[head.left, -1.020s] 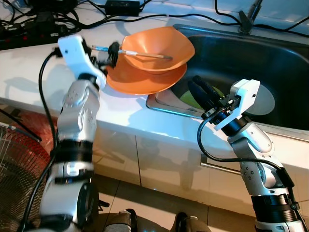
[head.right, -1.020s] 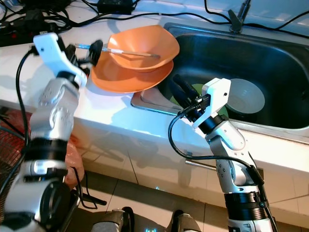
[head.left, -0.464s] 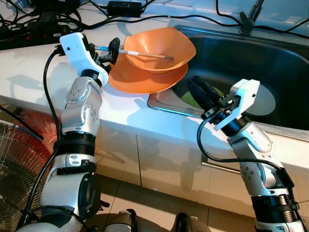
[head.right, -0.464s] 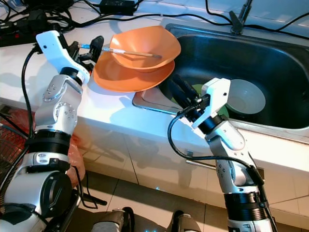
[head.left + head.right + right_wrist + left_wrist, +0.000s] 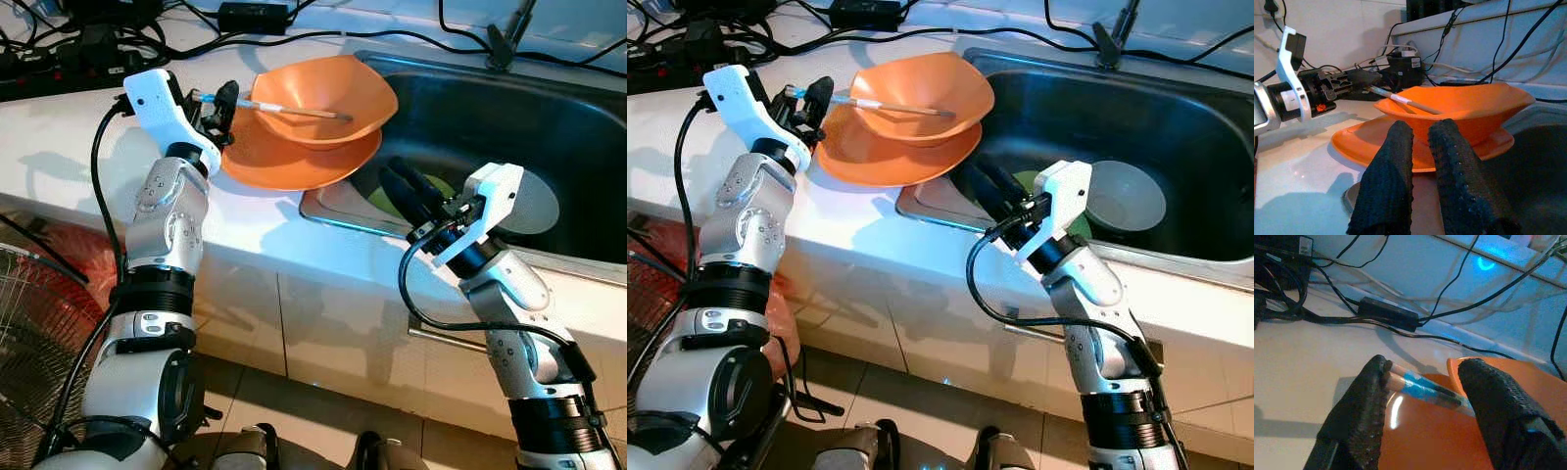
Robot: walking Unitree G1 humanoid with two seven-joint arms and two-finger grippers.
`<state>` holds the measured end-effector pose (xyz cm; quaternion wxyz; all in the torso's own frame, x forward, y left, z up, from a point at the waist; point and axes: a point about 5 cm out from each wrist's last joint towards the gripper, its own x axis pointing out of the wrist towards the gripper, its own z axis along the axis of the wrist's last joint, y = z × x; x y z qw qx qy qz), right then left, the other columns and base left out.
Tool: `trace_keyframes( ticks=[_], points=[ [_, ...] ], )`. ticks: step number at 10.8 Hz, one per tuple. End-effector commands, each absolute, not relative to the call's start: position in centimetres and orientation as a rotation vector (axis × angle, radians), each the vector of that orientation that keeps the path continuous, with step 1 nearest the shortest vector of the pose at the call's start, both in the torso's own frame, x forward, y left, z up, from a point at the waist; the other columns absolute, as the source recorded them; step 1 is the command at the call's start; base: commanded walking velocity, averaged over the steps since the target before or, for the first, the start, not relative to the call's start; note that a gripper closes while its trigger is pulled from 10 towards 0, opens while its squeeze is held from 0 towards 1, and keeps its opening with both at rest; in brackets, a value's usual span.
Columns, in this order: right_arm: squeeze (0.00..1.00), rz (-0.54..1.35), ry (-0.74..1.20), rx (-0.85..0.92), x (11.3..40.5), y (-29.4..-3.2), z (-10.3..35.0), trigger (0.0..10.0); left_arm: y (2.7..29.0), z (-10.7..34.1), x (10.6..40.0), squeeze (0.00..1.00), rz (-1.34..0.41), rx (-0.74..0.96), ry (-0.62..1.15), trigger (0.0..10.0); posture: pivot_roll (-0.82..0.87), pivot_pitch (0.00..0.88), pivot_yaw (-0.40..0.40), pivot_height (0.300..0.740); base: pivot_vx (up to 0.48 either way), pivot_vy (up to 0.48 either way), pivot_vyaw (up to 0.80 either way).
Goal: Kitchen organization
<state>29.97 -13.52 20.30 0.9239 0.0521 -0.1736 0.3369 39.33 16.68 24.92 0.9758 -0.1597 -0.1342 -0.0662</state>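
Note:
A pair of chopsticks [image 5: 294, 110] with a blue band lies across an orange bowl [image 5: 338, 88], which sits on an orange plate [image 5: 284, 162] on the white counter beside the sink. My left gripper [image 5: 219, 102] is at the chopsticks' outer ends. In the left wrist view it [image 5: 1425, 369] is open, with the chopsticks [image 5: 1420, 387] between its fingers and close to one of them. My right gripper [image 5: 407, 181] hovers over the sink's near left corner, shut and holding nothing, pointing toward the bowl [image 5: 1459, 105].
The dark steel sink [image 5: 549, 108] holds a grey dish [image 5: 537, 208] and something green [image 5: 384, 201] under my right fingers. Black cables and a power adapter [image 5: 250, 14] line the counter's back. A fan [image 5: 34, 323] stands on the floor at lower left.
My left arm has steadied and its gripper has edged slightly toward the chopsticks' outer ends. The right arm has barely moved.

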Motion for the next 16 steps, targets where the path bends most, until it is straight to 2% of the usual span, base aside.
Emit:
trace_keyframes(
  ticks=[1,11,16],
  points=[
    [0.0,0.699,-0.363,0.104,29.6,-13.3,20.5,10.0,16.3,25.6,39.5,0.0,-0.159,-0.344,-0.291,0.0,0.01,0.176,0.007,0.74,0.0,0.0,0.0],
    [0.0,0.705,-0.358,0.106,29.8,-13.2,20.4,10.0,15.9,27.2,38.5,0.0,-0.288,-0.515,-0.395,0.0,0.02,0.173,-0.005,0.74,0.0,0.0,0.0],
    [0.0,0.697,-0.356,0.104,29.9,-13.2,20.4,10.0,14.3,30.5,37.2,0.0,-0.419,-0.55,-0.506,0.0,0.02,0.171,-0.004,0.74,0.0,0.0,0.0]
  ],
)
